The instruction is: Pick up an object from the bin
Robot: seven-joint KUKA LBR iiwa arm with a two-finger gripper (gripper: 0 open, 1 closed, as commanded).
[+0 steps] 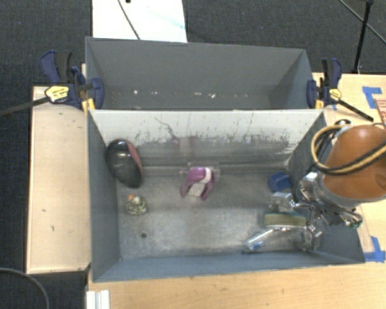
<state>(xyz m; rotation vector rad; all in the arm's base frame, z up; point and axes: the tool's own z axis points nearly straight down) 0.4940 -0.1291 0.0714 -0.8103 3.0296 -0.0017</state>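
So the whole setup sits on a dark carpeted floor [26, 18], and the big thing here is the grey metal bin [199, 76]. It has tall sloped walls and a scuffed, speckled bottom with scratch marks along the back edge.

The arm comes in from the right with its rounded orange cover [357, 163] and a yellow-and-black cable looped over it. The gripper [305, 227] is down in the near right corner of the bin. Honestly can't tell whether it's open or closed, or whether it has hold of anything, because there's too much hardware bunched up there.

Closest to it is a flat olive-coloured piece [282, 219], right against the gripper's left side. Just below that lies a clear, shiny, crinkly-looking piece [262, 241] near the front wall. A small blue block [278, 182] sits a bit further back, next to the right wall.

The rest is well away on the left and middle:
- a smooth dark oval lump with a reddish band [123, 163] by the left wall
- a purple and white chunky thing [198, 182] in the middle
- a tiny pale greenish bit [136, 205] just in front of the dark oval
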